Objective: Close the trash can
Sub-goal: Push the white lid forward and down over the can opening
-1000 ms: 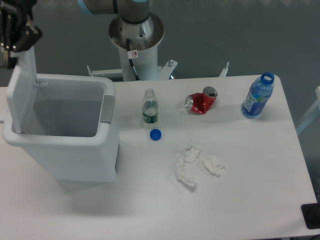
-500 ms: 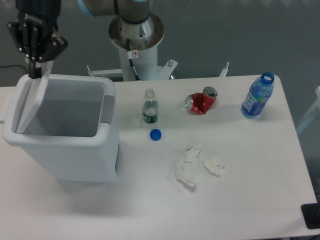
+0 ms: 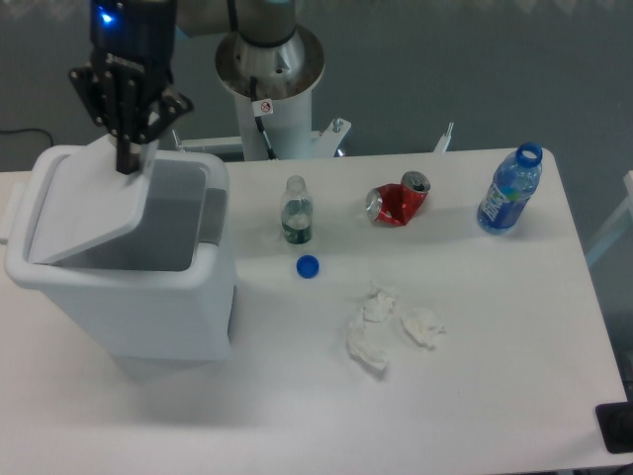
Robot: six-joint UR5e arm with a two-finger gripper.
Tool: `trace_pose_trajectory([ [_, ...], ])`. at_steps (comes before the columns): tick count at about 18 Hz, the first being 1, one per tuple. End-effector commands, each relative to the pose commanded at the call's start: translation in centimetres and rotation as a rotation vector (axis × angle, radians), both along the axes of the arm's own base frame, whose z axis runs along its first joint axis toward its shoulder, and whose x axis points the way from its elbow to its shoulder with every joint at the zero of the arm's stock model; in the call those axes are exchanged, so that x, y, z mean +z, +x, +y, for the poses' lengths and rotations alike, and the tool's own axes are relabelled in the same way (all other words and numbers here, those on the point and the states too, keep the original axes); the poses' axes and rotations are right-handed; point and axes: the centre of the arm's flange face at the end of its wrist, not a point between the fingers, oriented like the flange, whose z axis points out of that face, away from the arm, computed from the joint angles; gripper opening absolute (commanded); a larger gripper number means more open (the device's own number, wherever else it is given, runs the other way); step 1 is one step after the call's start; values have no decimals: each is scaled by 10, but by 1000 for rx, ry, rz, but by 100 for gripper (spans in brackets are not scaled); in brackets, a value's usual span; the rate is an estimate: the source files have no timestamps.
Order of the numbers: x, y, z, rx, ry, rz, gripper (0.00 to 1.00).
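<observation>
The arm's upper links are cut off by the top edge, and whether the black two-finger gripper (image 3: 127,163) is spread or pressed together cannot be told, since its fingers merge into 1 dark shape. It sits at the raised edge of the flat white hinged lid (image 3: 87,206), which slants half-lowered over the large white rectangular plastic trash can (image 3: 129,297) at the left of the white counter (image 3: 465,376). The lid hides much of the bin's interior; what shows looks bare grey. A grey latch panel (image 3: 212,215) faces its right rim.
</observation>
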Motion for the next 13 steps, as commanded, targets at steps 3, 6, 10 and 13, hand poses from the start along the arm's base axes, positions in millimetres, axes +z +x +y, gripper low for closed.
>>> trace_pose_trajectory([
  [3,-11,-3,-1,6,-15,-11,8],
  [6,-15,-8,-2,15,-21,-18,8],
  [10,-21,-15,-4,29,-31,-26,8],
  [13,-36,-19,-6,35,-47,-39,8],
])
